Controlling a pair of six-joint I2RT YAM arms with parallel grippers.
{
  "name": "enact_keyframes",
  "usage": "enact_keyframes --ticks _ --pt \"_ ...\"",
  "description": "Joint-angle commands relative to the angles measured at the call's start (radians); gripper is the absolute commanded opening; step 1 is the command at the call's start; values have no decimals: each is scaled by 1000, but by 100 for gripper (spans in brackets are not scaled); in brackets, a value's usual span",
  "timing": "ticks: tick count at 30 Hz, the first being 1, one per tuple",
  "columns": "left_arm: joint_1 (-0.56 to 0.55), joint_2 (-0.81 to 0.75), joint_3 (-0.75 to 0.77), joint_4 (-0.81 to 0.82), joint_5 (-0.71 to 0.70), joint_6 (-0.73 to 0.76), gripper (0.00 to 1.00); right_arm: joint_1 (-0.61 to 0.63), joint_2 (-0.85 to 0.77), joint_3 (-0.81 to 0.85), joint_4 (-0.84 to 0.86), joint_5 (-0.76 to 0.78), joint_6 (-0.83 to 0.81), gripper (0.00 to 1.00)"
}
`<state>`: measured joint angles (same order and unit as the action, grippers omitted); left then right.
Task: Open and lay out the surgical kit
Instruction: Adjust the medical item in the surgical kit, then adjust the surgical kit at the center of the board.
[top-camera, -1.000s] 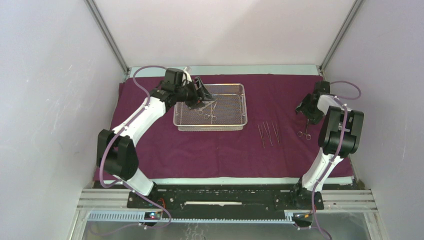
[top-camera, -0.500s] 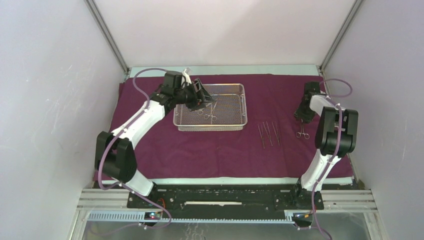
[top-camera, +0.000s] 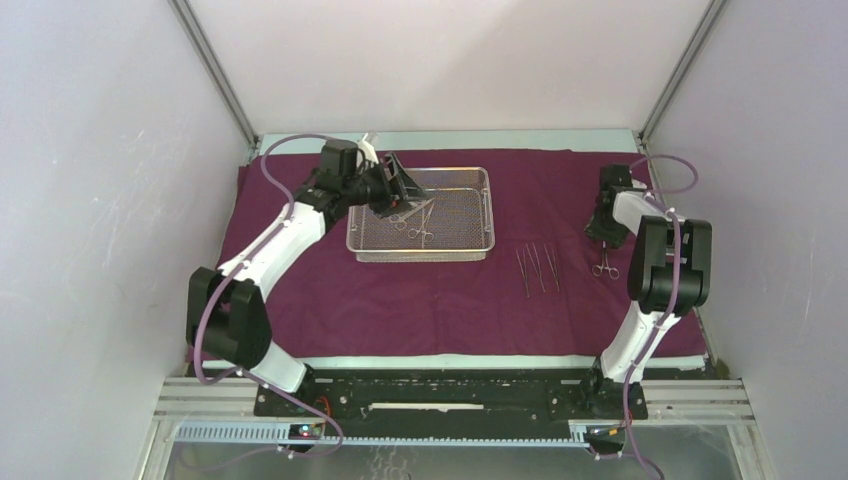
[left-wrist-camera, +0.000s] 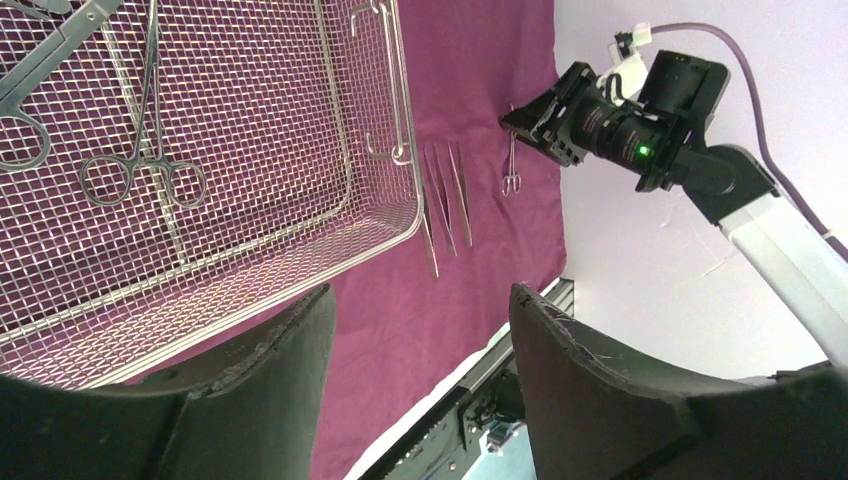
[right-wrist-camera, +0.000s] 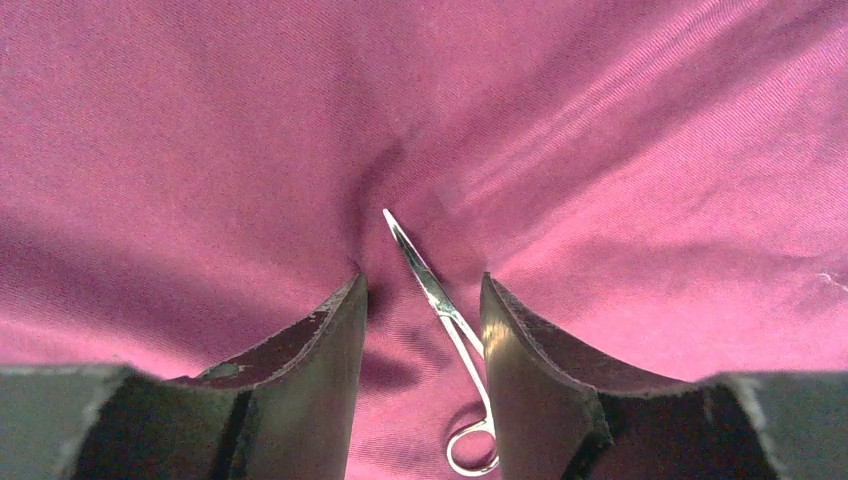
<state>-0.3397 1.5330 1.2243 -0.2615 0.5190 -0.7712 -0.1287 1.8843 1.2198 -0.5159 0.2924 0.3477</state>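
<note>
across the table the maroon cloth already lies unfolded and flat, so the opening step looks done. on it, left of centre toward the back, sits the uncovered mesh tray. the left gripper hangs over the tray's left end, fingers apart and nothing between them. the right gripper is down at the cloth's right side, fingers apart and their tips pressed into the fabric. a ring-handled forceps lies flat between them. it looks unclamped, though it runs close to one finger. between tray and forceps, three thin straight tools lie side by side on the cloth, so i judge four pieces laid out. several ring-handled instruments are in the tray yet to come out, some crossed over each other. by that count the job looks about halfway.

the cloth covers nearly the whole tabletop, with a pale strip of table showing along the back edge. it is smooth apart from creases around the right fingers. plain pale walls close the cell on three sides, with metal posts in the back corners. a dark plate carries both arm bases at the near edge.
</note>
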Motion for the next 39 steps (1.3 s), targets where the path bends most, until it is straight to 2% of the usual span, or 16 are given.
enact_keyframes --ticks 1,4,7,12,16,23,26,30,34,39 --pt "13 -48 -27 35 27 -14 69 3 -21 -83 -146 44 -24 54" --pt "13 -50 -28 36 27 -14 69 -3 -36 -103 -149 52 -15 61" --pt "13 -51 -25 37 29 -16 69 -33 -53 -118 -136 29 -6 77" --pt "12 -54 -24 39 28 -20 69 -98 -50 -85 -121 -53 -3 88" --pt "13 -53 -23 44 32 -25 69 -126 13 20 -178 -95 17 86" --pt "13 -59 -31 46 29 -22 69 -99 -124 54 -127 -105 42 86" --pt "14 -54 -30 45 29 -22 69 -80 -129 94 -77 -101 43 87" --pt "22 -52 -25 46 32 -20 69 -71 -45 178 -38 -155 45 72" --pt "30 -47 -23 45 34 -20 69 -92 81 284 -61 -218 60 44" --pt "33 -42 -19 46 38 -21 69 -112 195 375 -70 -280 89 32"
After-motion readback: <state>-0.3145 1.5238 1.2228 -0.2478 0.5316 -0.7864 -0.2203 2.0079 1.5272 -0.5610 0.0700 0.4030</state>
